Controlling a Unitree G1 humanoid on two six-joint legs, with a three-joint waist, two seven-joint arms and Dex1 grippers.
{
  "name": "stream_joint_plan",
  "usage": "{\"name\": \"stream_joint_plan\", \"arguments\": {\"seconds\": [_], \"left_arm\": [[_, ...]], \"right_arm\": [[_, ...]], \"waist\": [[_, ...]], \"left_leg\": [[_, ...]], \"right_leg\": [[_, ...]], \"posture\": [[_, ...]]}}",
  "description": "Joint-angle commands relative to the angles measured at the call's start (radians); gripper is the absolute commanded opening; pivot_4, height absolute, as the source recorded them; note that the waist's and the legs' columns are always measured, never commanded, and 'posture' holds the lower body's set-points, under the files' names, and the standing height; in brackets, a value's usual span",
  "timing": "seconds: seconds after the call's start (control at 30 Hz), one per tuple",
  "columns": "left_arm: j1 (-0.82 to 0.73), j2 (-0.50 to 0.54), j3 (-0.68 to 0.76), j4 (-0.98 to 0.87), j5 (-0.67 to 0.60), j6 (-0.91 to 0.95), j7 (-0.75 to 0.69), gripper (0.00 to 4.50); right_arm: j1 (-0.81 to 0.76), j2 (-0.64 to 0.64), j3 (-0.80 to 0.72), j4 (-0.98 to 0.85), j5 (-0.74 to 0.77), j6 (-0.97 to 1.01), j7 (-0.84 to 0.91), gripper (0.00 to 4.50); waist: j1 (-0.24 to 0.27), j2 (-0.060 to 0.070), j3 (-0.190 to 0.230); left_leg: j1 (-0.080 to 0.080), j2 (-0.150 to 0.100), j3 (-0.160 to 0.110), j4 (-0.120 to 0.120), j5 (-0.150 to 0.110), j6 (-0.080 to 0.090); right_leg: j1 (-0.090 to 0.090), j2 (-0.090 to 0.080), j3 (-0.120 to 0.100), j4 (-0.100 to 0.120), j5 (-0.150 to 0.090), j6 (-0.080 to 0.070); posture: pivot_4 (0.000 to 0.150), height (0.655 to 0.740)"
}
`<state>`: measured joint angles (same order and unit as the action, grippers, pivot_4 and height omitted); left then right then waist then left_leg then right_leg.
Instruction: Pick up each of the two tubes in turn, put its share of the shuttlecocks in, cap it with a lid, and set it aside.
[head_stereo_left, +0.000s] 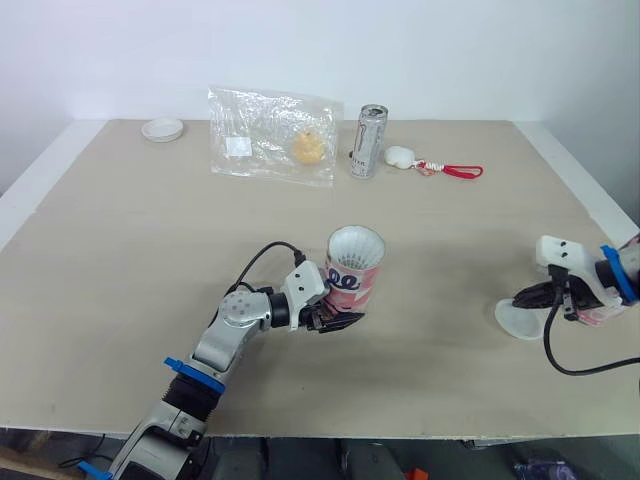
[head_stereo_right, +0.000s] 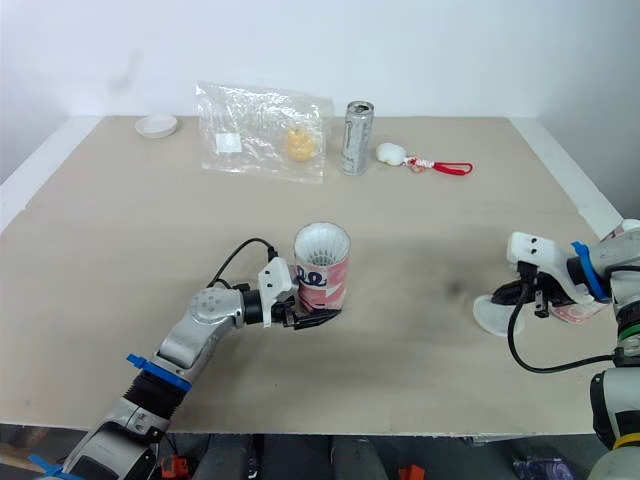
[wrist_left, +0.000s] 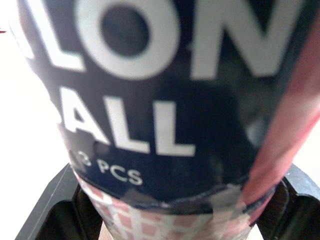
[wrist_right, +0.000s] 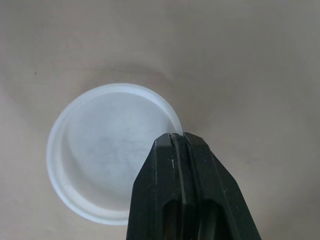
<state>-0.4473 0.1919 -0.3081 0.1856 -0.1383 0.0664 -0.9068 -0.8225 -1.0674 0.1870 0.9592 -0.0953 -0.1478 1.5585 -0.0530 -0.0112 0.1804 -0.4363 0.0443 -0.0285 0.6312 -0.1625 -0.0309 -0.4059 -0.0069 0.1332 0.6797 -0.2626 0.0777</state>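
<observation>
Left eye view: on the beige table (head_stereo_left: 120, 260), the tube (head_stereo_left: 352, 280) stands upright near the middle. It is pink-and-white checked with dark lettering, and the left gripper (head_stereo_left: 335, 320) clamps it low on its body. White shuttlecock (head_stereo_left: 356, 245) feathers fill its open mouth. Well behind it lie a clear plastic bag (head_stereo_left: 270, 135) holding something yellow, a tall can (head_stereo_left: 368, 141), a white dish (head_stereo_left: 162, 129) and a small white charm (head_stereo_left: 400, 156) on a red cord. Near the table's right edge, the right gripper (wrist_right: 176, 137) pinches the rim of a translucent white lid (wrist_right: 100, 150) lying flat.
</observation>
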Motion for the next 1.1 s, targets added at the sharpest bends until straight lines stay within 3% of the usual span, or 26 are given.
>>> {"name": "stream_joint_plan", "arguments": {"seconds": [0.03,0.23,0.43,0.77,1.1], "left_arm": [[-0.019,-0.003,0.013,-0.012,-0.018,0.004,-0.006,3.34],[-0.029,0.017,0.002,0.036,-0.005,0.018,-0.04,3.34],[-0.045,0.027,-0.009,0.089,0.016,0.002,-0.059,3.34],[-0.061,0.018,-0.017,0.158,0.043,-0.082,-0.048,3.34],[-0.067,0.011,-0.012,0.169,0.04,-0.081,-0.04,3.34]], "right_arm": [[-0.014,-0.016,-0.052,-0.152,0.081,0.066,0.056,0.07],[0.034,-0.041,-0.079,-0.594,0.251,0.3,0.056,0.07],[-0.006,-0.023,-0.093,-0.831,0.326,0.428,0.023,0.07],[-0.261,0.087,-0.036,-0.92,0.392,0.52,0.04,0.07],[-0.339,0.244,0.049,-0.921,0.404,0.496,0.052,0.07]], "waist": [[0.0,0.0,0.0],[-0.005,0.003,0.001],[-0.003,0.003,0.0],[-0.004,0.003,0.0],[0.0,0.003,0.0]], "left_leg": [[0.0,0.0,0.0,0.0,0.0,0.0],[0.0,0.0,-0.001,-0.001,0.0,0.0],[0.0,0.0,-0.001,-0.001,0.0,0.0],[0.0,0.001,0.0,0.001,0.0,0.0],[-0.001,0.001,0.0,0.001,0.0,0.0]], "right_leg": [[0.0,0.0,0.0,0.0,0.0,0.0],[0.0,0.0,0.0,0.0,0.0,0.0],[0.0,0.0,-0.001,0.0,0.0,0.0],[-0.001,0.0,-0.001,0.0,-0.001,-0.005],[-0.001,0.0,-0.001,0.0,-0.001,-0.005]], "posture": [[0.15,0.74],[0.15,0.74],[0.15,0.74],[0.15,0.74],[0.15,0.74]]}}
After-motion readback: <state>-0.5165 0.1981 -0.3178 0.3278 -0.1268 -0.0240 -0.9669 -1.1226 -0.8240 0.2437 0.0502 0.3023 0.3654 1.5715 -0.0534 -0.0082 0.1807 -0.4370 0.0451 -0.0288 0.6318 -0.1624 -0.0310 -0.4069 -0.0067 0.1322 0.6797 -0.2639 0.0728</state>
